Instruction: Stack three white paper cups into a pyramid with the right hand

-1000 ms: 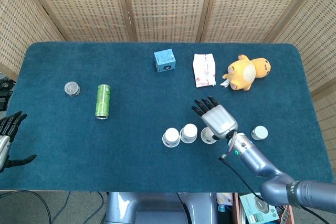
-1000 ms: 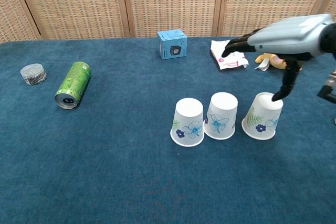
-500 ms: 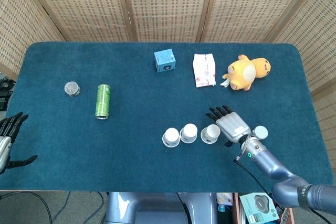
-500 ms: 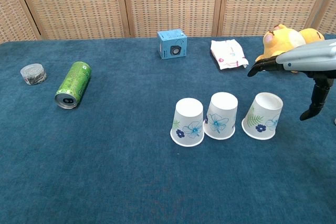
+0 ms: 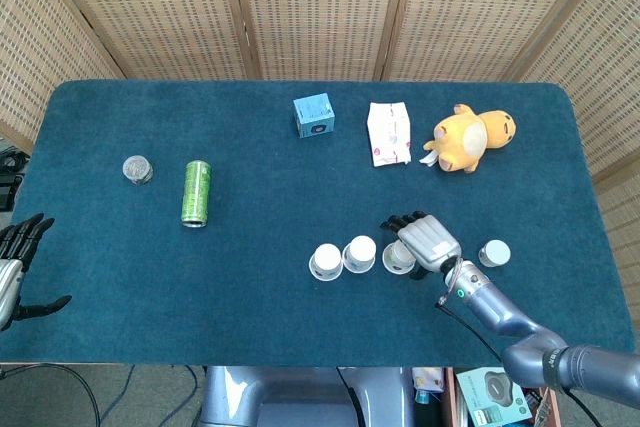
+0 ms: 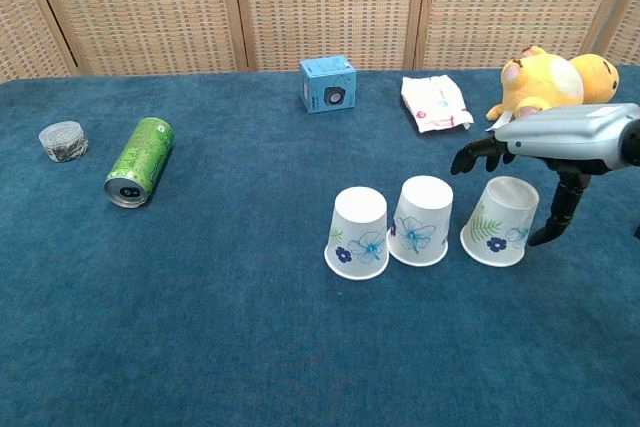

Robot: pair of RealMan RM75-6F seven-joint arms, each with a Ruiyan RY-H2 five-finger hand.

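Three upturned white paper cups with blue flowers stand in a row: left cup (image 6: 360, 232) (image 5: 326, 261), middle cup (image 6: 421, 220) (image 5: 360, 253), right cup (image 6: 502, 220) (image 5: 400, 257). The left and middle cups touch; the right one stands apart. My right hand (image 6: 562, 135) (image 5: 427, 240) hovers over the right cup with nothing in it. Its fingers (image 6: 476, 155) reach past the cup's far side, and its thumb (image 6: 556, 219) hangs down just right of the cup. I cannot tell whether it touches. My left hand (image 5: 14, 259) rests open at the table's left edge.
A fourth white cup (image 5: 494, 253) stands right of my hand. Further off lie a green can (image 6: 139, 160), a small clear jar (image 6: 62, 140), a blue box (image 6: 328, 84), a tissue pack (image 6: 435, 104) and a yellow plush toy (image 6: 548, 78).
My right hand lifted its thumb off the right cup's top and swung away to the right. It has now come back left and lower, straddling that cup. The cups have not moved.
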